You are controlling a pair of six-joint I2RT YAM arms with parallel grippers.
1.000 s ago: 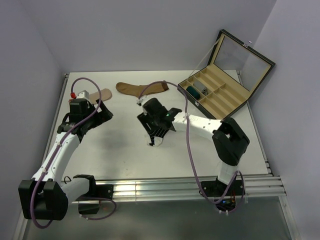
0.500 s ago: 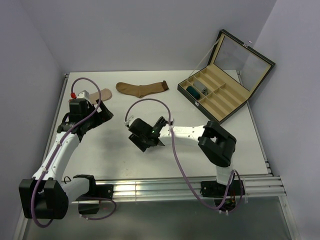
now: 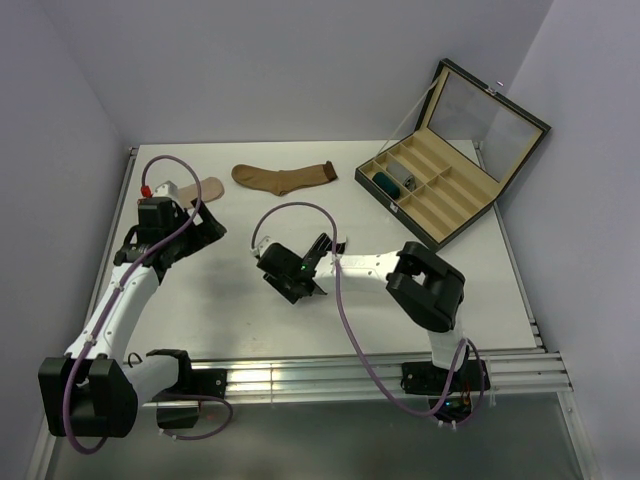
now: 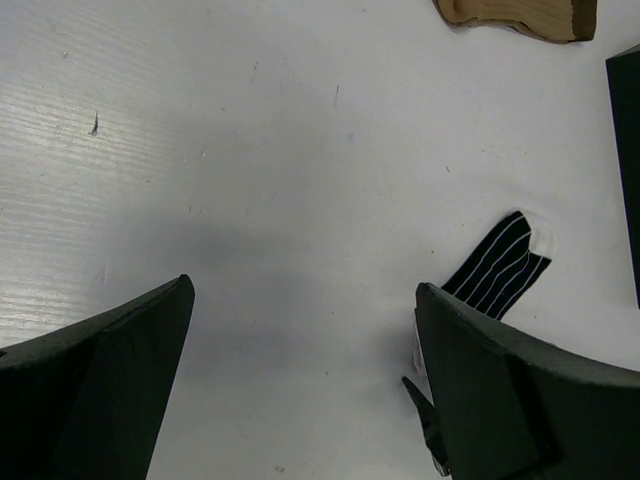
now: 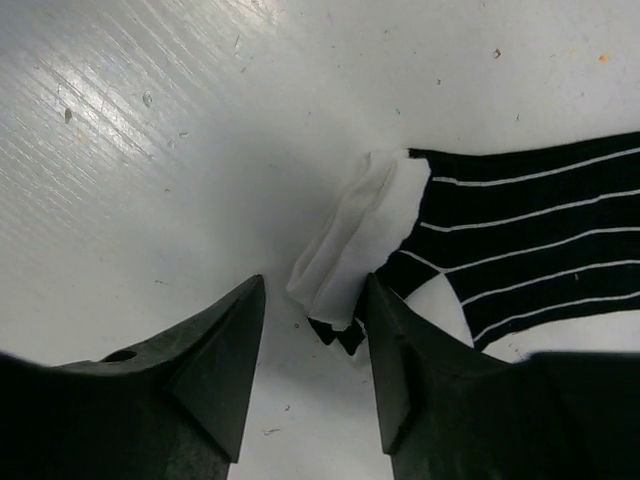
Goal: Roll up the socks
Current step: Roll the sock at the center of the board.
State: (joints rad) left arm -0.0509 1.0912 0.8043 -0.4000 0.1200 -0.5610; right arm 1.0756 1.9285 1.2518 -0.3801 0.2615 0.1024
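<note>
A black sock with white stripes [image 5: 520, 240] lies flat on the white table, and its white toe [image 5: 360, 235] points between my right gripper's jaws. My right gripper [image 5: 312, 300] [image 3: 290, 277] is low over the table, open but narrow. Its right finger touches the toe and the left finger stands a little apart from it. The same sock [image 4: 500, 268] shows past my left gripper's right finger. My left gripper [image 4: 305, 300] [image 3: 205, 228] hangs wide open over bare table. A brown sock [image 3: 285, 177] lies flat at the back. A beige sock [image 3: 203, 189] is half hidden behind the left arm.
An open black box [image 3: 455, 205] with beige compartments stands at the back right, lid up. A teal roll [image 3: 383, 182] and a grey roll [image 3: 401, 177] sit in its left compartments. Walls close in the table on the left, back and right.
My right arm moved toward the front and came down toward the table. Its jaws have narrowed round the sock's white toe. The left arm has not moved.
</note>
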